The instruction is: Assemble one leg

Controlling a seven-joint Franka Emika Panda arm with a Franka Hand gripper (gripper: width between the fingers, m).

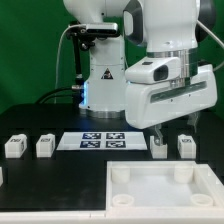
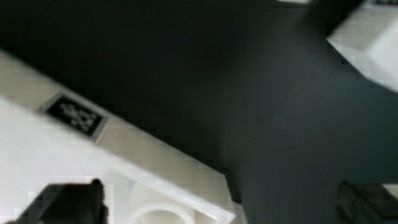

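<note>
Several small white legs with tags stand in a row on the dark table: two at the exterior view's left (image 1: 14,146) (image 1: 45,146) and two at its right (image 1: 159,146) (image 1: 186,146). The large white tabletop (image 1: 150,196) with round corner sockets lies in front. My gripper (image 1: 175,127) hangs open and empty above the tabletop's back corner, touching nothing. In the wrist view the gripper (image 2: 214,205) has its dark fingertips (image 2: 63,205) wide apart, with a tabletop corner and socket (image 2: 164,212) between them.
The marker board (image 1: 103,141) lies flat between the two pairs of legs. The robot's base stands behind it. A blurred white piece (image 2: 365,40) shows at the wrist view's edge; I cannot tell what it is.
</note>
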